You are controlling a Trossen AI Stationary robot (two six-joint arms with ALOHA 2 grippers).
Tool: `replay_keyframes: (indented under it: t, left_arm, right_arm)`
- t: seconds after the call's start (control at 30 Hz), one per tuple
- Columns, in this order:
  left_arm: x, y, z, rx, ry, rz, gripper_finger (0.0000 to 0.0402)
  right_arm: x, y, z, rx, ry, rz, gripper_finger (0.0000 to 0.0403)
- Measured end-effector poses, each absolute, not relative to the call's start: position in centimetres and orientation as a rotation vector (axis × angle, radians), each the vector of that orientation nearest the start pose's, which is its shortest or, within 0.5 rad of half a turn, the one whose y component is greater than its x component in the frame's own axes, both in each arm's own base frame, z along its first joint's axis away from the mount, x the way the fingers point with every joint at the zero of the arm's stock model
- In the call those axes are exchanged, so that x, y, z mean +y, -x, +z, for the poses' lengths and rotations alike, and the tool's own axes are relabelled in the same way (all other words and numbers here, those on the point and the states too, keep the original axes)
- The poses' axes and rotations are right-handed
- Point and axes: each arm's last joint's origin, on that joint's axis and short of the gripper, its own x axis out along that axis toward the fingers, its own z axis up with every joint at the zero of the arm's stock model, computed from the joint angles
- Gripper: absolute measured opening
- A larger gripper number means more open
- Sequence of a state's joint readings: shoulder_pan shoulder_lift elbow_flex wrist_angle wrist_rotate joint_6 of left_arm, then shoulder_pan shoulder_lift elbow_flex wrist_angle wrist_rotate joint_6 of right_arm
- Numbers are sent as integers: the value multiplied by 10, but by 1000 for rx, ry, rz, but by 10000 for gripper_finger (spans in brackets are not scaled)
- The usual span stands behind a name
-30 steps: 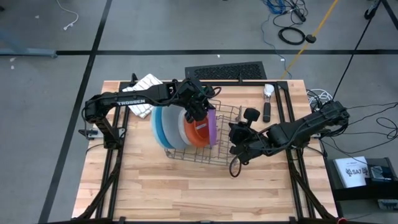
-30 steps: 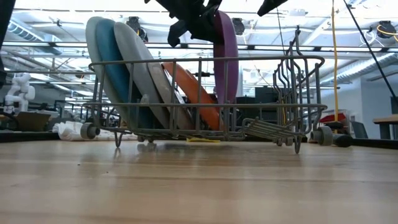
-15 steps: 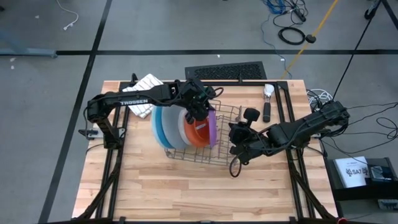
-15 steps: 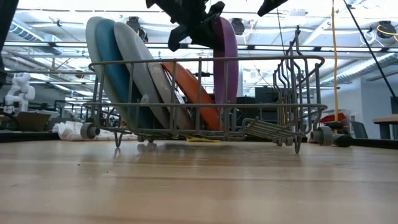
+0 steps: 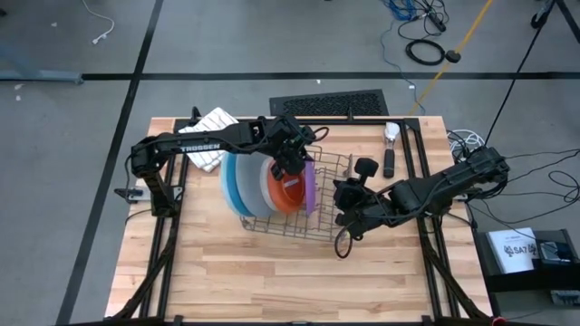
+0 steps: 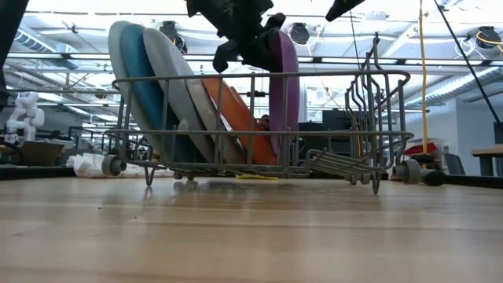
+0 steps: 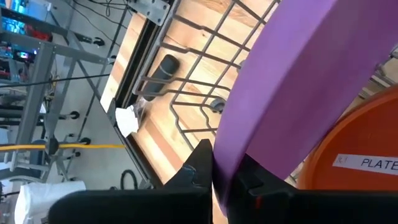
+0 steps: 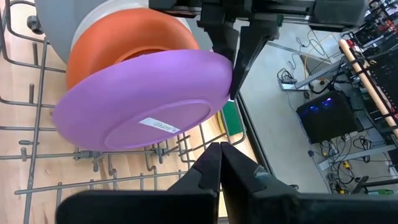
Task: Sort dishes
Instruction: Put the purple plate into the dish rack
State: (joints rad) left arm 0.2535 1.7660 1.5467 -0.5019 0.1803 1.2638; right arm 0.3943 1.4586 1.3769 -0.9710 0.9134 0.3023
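Note:
The purple plate (image 5: 309, 186) stands on edge in the wire dish rack (image 5: 333, 201), to the right of the orange plate (image 5: 288, 192). My left gripper (image 5: 297, 163) is over the rack's far side, shut on the purple plate. The other dishes, light blue (image 5: 227, 181), darker blue, grey (image 6: 169, 86) and off-white, lean in the rack's left half. My right gripper (image 5: 348, 220) hangs just right of the rack, shut, with nothing between its fingers (image 8: 219, 155). My left gripper pinches the purple plate's rim (image 7: 225, 157) between its two fingers, at the plate's upper far edge (image 8: 229, 68). The fingers slant down from the table's far left. The plate stands upright, its lower edge (image 6: 284, 157) among the rack's wires; whether it rests there I cannot tell.
A white striped cloth (image 5: 210, 136) lies at the far left beside the left arm. A black grille (image 5: 328, 104) sits at the far edge, with a single brush-like tool to its right, nearer on the table. The rack's right half holds upright wire prongs (image 6: 369, 86).
My left gripper has sunk a little, still shut on the purple plate. The plate has stayed upright and gone lower between the rack's wires beside the orange plate.

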Motion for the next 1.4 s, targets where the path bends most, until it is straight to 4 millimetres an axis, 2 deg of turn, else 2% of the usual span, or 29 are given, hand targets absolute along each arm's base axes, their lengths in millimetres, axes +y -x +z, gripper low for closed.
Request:
replay_keyframes:
  t: [0.3,0.5,0.8,0.97,1.13,1.23,1.4]
  left_arm:
    - [85,-390,307,566,-1204,-415,6]
    - [91,-388,307,562,-1193,-424,6]
    - [101,-382,302,630,-1149,-433,33]
    - [103,-382,303,671,-1081,-352,35]
    - [103,-382,303,674,-1081,-350,39]
    - [103,-382,303,674,-1085,-352,60]
    - [103,-383,303,668,-1106,-357,121]
  right_arm:
    - [87,-269,331,757,369,-581,0]
    - [87,-269,331,759,370,-581,0]
    - [87,-269,331,758,363,-583,0]
    - [87,-269,331,763,371,-577,0]
    - [87,-268,331,766,378,-575,0]
    - [87,-268,331,766,378,-574,0]
    - [88,-269,330,777,366,-553,0]
